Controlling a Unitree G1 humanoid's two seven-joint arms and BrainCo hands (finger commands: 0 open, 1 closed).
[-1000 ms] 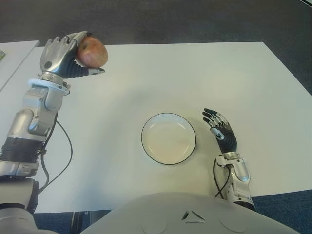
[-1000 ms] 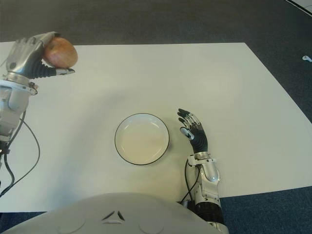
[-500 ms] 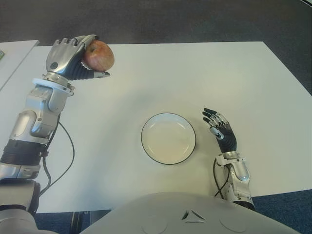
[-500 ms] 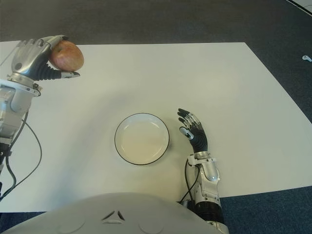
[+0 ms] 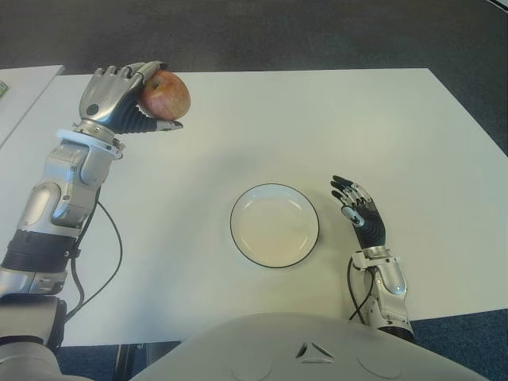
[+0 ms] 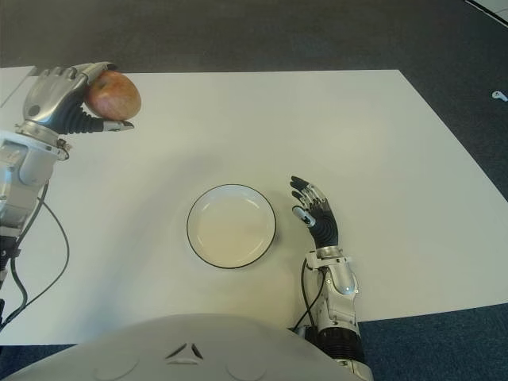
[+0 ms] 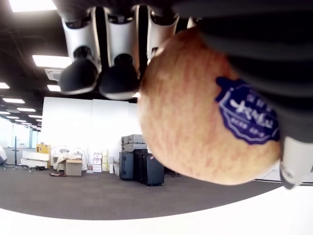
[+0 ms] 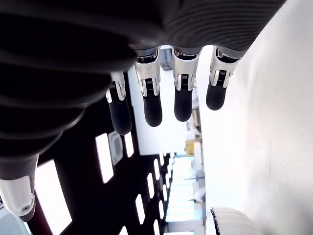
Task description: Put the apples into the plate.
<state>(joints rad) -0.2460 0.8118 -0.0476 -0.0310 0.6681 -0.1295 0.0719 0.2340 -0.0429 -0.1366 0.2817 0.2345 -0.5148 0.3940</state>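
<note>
Left hand (image 5: 119,99) gripping red-yellow apple (image 5: 167,93), blue sticker (image 7: 248,117) unreadable, far-left of black-rimmed white plate (image 5: 274,196); right hand (image 5: 361,214) beside plate, fingers loosely spread.

- Left hand (image 5: 119,103) raised, well away from plate (image 5: 275,225) toward far left corner of table (image 5: 317,127); fingers wrapped around red apple (image 5: 166,94).
- Right hand (image 5: 361,214) just right of plate, fingers extended, holding nothing.
</note>
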